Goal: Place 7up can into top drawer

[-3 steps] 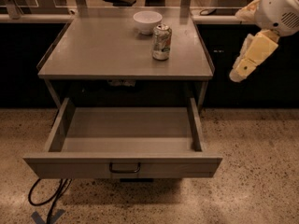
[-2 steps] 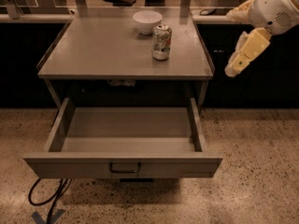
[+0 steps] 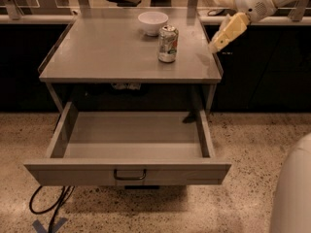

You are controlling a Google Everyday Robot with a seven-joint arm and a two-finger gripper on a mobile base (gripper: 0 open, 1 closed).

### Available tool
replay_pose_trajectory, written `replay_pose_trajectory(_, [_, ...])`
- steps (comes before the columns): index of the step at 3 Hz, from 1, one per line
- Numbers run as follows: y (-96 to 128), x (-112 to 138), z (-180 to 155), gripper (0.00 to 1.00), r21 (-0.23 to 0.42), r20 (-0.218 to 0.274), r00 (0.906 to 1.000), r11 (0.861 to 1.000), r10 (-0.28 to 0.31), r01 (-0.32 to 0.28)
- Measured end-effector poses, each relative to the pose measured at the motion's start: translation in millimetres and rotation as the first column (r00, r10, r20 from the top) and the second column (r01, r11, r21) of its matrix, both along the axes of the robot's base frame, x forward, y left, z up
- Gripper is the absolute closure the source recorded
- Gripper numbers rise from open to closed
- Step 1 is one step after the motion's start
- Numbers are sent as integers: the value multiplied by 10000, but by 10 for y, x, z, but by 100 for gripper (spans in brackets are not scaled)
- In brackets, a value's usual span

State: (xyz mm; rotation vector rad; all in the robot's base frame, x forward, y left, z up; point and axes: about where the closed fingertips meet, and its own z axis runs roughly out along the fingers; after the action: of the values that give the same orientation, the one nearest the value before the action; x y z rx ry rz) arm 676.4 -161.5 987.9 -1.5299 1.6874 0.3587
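Gripper (image 3: 219, 39) is held off the table (image 3: 97, 57) edge, nothing in it; it is spread open. 7up can (image 3: 168, 43) is stood upright to its left, ungrasped. Top drawer (image 3: 127, 173) is pulled out below, ready to receive.

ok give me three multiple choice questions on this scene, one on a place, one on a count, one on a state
1. Where is the gripper?
A. down by the floor
B. at the right edge of the tabletop, right of the 7up can, apart from it
C. left of the table

2. How many things stand on the tabletop?
A. one
B. two
C. four

3. The top drawer is:
A. shut
B. pulled open
C. lifted off its rails

1 B: it hangs by the right rim, clear of the can.
2 B: only the can and the white bowl.
3 B: its floor shows, and the can is not in it.
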Motion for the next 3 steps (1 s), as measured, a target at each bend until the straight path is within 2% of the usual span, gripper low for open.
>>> replay_pose_trajectory(1, [63, 521, 260, 0, 944, 1094, 9898, 9922, -911, 809])
replay_pose_trajectory(2, [44, 609, 379, 0, 1159, 1465, 9824, 9883, -1158, 992])
replay_pose_trajectory(3, [44, 610, 378, 0, 1161, 1466, 9824, 9883, -1157, 991])
